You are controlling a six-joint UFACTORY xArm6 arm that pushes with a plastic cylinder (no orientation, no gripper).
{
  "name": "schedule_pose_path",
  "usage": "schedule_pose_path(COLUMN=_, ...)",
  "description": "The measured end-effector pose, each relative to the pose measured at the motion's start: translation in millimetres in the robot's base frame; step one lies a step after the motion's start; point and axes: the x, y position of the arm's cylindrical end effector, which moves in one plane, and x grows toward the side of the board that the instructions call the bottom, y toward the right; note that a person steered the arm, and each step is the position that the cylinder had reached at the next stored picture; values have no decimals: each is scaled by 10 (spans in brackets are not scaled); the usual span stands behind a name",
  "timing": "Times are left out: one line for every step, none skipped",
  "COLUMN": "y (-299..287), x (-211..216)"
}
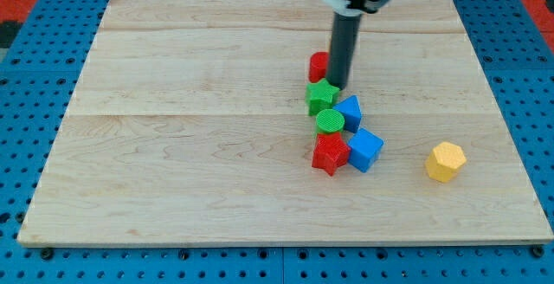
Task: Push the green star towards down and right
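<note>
Little of the push seems done: my tip, a bare rod holding nothing, is touching the green star at its upper right edge, while the star is sitting against the green cylinder.

Green blocks: we count two, a star and a cylinder.
Red blocks: two.
Blue blocks: two.
Yellow blocks: one.

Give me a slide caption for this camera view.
My tip touches the green star from the view's top, above a cluster of blocks.
</note>
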Motion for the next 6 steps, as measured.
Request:
schedule_pose_path(y=-322, x=80)
schedule_pose_path(y=-234, x=199)
schedule_pose_path(y=-518, x=58)
schedule_pose_path(y=-830, x=214)
schedule_pose_path(y=26, x=498)
schedule_pose_path(y=359, x=506)
